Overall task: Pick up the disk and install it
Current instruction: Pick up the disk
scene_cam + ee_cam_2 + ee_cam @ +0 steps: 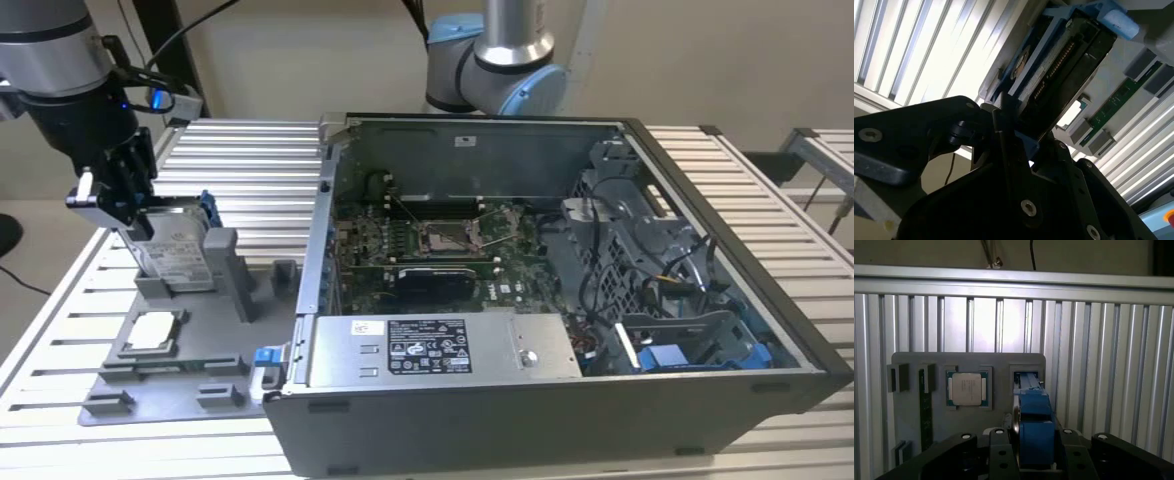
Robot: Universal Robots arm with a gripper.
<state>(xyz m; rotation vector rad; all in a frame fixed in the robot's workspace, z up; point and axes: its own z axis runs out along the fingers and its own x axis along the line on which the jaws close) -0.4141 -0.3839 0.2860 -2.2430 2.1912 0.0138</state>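
**End effector clamped on the disk in its stand**

The disk stands on edge in a slot of the grey parts tray. The tray lies on the slatted table at the exterior view's left, just beside the open computer case. The end effector is down over the disk's upper end. In the first wrist view its two fingers sit tight against either side of the blue carrier with no gap showing, so it looks pinched onto the disk. The disk's lower part sits between the tray's posts, so it has not been lifted clear.

On the same tray, the small square chip rests in its own pocket, near the disk but apart from it. A memory stick lies in a slot further along.

As for handling, the disk is probably dense for its size and fully rigid, so it will not sag or bend in the grip. It is likely sensitive to knocks. The second wrist view shows a row of connector contacts along one exposed edge, which is best kept away from fingers and from the tray's walls. The sensible hold is across the carrier's plastic sides near the top end, as now. That plastic is smooth and may give slightly, so a firm, square grip matters
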